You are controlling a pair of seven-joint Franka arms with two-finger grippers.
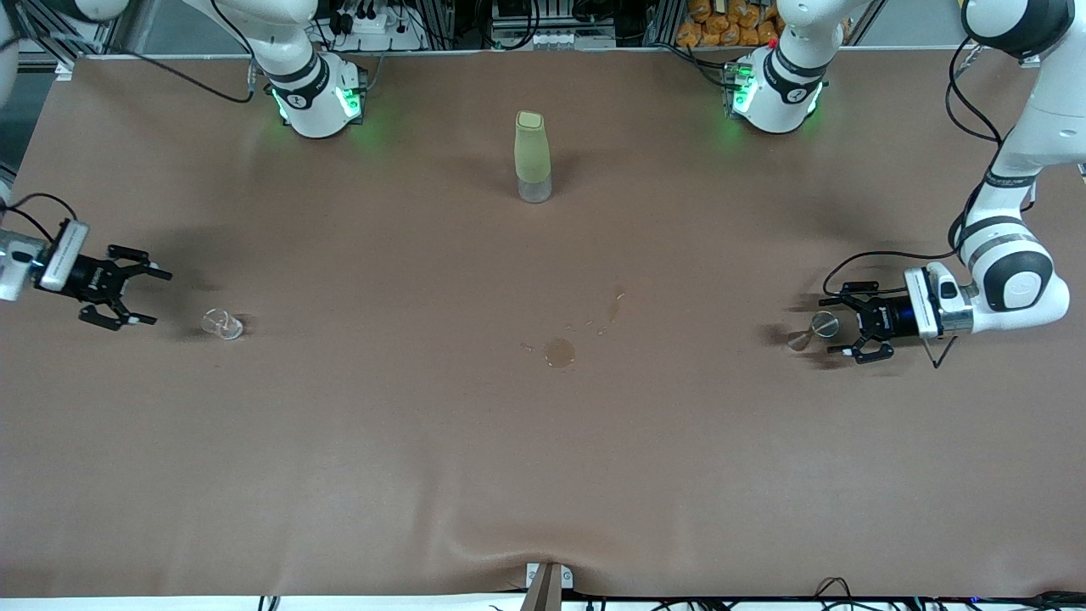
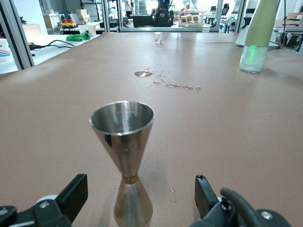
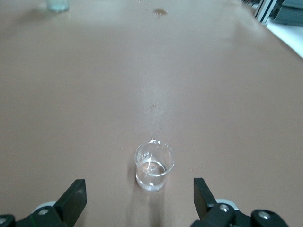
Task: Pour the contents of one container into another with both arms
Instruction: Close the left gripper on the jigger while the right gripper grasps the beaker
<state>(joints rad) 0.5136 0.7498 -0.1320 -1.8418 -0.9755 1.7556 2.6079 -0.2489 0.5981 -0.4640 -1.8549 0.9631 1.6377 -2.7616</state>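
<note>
A brown-covered table (image 1: 424, 441) is shared by two white arms, each ending in a black pincer held low and level. The left gripper (image 1: 851, 322) is seen at the left arm's end of the table with its fingers (image 2: 71, 196) spread wide; nothing is pinched. A steel jigger (image 1: 816, 329) stands upright on the cloth just ahead of this pincer, roughly in line with the gap between the fingertips and not touched by either of them; in the left wrist view the jigger (image 2: 124, 156) is seen centred between the two fingers, its wider cup uppermost. The right gripper (image 1: 136, 297) is found at the right arm's end of the table, likewise spread and holding nothing. A small clear beaker (image 1: 223, 323) stands just ahead of this pincer, apart from both fingertips; in the right wrist view the beaker (image 3: 154, 165) is seen upright with a little clear liquid in its bottom. Well away from both pincers, about midway between them, a tall bottle (image 1: 533, 158) with a pale green sleeve and a clear base is set upright, closer to the arm bases. A small wet patch (image 1: 559, 352) with scattered droplets is seen on the cloth, nearer the front camera than the bottle.
</note>
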